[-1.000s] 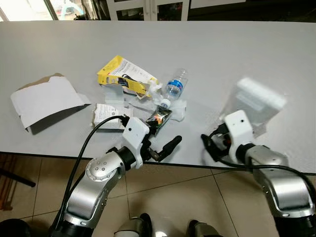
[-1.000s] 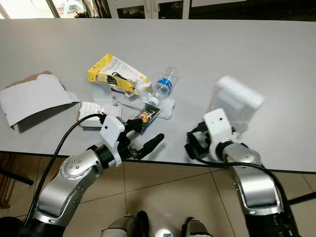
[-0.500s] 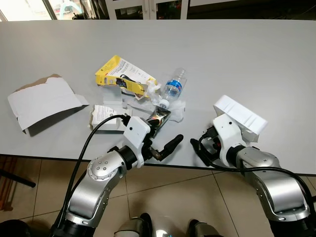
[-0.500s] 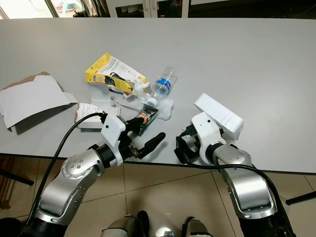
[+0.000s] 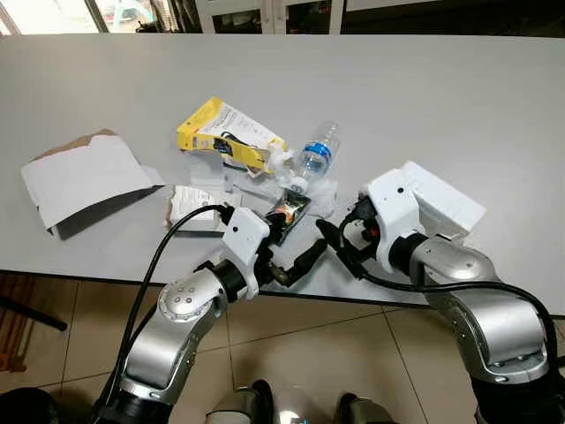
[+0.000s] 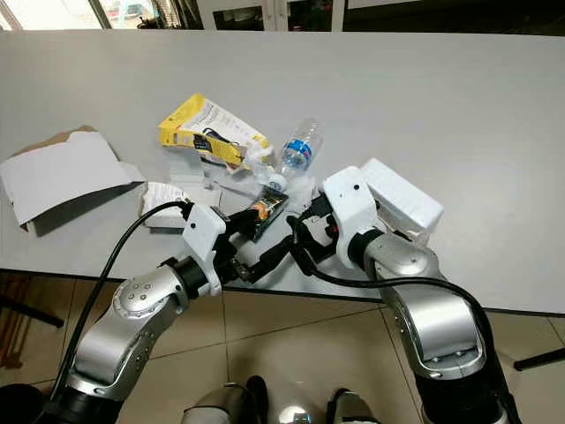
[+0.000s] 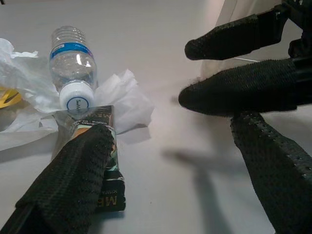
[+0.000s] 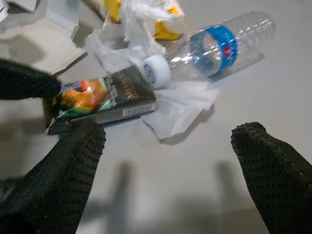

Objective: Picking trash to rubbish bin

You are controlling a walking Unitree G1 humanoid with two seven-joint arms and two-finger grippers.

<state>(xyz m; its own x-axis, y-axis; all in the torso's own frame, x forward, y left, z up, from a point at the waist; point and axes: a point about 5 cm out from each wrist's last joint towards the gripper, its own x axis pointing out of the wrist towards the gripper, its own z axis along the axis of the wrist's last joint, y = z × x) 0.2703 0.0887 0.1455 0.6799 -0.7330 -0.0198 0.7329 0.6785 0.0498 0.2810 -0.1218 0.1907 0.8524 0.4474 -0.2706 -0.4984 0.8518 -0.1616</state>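
Two grippers spread wide over table (image 5: 459, 106) edge — left gripper (image 5: 296, 240) straddling dark wrapper (image 5: 290, 212), right gripper (image 5: 340, 243) just beside, facing bottle (image 5: 314, 156) and tissue (image 8: 178, 107).

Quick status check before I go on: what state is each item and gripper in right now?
Plastic bottle: lying on its side, capped.
Dark snack packet: flat on table.
Yellow package: torn open.
White cardboard box: torn, flattened.
White box: open.
Left gripper: open, one finger at the packet.
Right gripper: open, empty.
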